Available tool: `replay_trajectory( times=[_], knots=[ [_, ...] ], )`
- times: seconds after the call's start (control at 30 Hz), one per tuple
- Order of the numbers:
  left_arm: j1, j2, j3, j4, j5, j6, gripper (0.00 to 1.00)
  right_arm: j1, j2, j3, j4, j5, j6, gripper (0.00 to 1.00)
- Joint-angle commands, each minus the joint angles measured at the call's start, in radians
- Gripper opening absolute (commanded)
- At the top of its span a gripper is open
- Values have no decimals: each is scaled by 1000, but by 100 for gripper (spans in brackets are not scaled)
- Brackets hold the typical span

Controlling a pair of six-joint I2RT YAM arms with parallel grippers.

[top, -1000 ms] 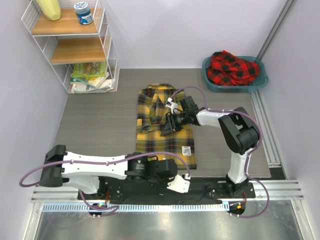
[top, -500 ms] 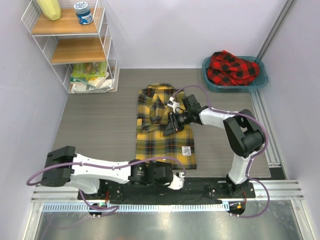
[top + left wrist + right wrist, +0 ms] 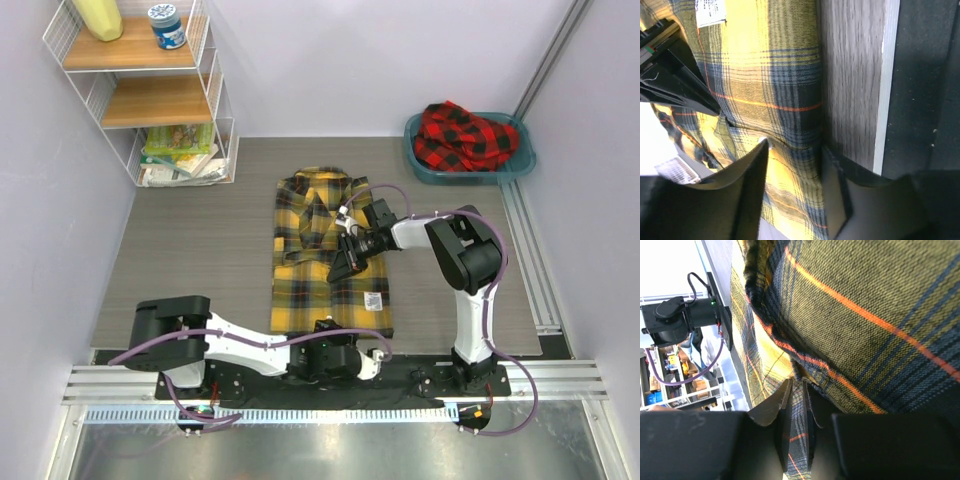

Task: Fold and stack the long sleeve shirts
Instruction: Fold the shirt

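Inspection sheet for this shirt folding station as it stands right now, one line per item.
Surface: grey wood-grain tabletop.
Job's things: yellow shirt laid flat mid-table, collar at the far end; red shirt bunched in the teal basin.
Clutter: nothing seen.
Grippers: left gripper open at the yellow shirt's near edge; right gripper almost closed on a fold of the yellow shirt.
Cables: purple cables looped along both arms.
Surroundings: wire shelf in the far left corner holding a jar and books; pale walls.
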Motion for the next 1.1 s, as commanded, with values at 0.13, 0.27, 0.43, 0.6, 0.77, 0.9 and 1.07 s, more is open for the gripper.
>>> replay_trajectory(
  times=[0.13, 0.27, 0.43, 0.6, 0.77, 0.9, 1.07],
  knots=[
    [-1, -33, 47, -172, 86, -11, 0, 11, -22, -65, 5, 134, -68, 21],
    [-3, -131, 219, -437, 363, -109, 0, 25, -156, -32, -68, 96, -72, 28],
    [-1, -166, 345, -660, 625, -184, 0, 11, -246, 202, -317, 140, -209, 38],
    [75, -68, 555, -933, 872, -224, 0, -27, -162, 341, -377, 182, -318, 39],
    [209, -33, 732, -1036, 1081, -212, 0, -41, -38, 424, -363, 240, -405, 39],
    [356, 56, 904, -1190, 1187, -100, 0, -44, 30, 453, -328, 271, -430, 39],
    [482, 159, 1066, -1336, 1188, 105, 0, -52, 91, 456, -298, 268, -441, 36]
  ],
)
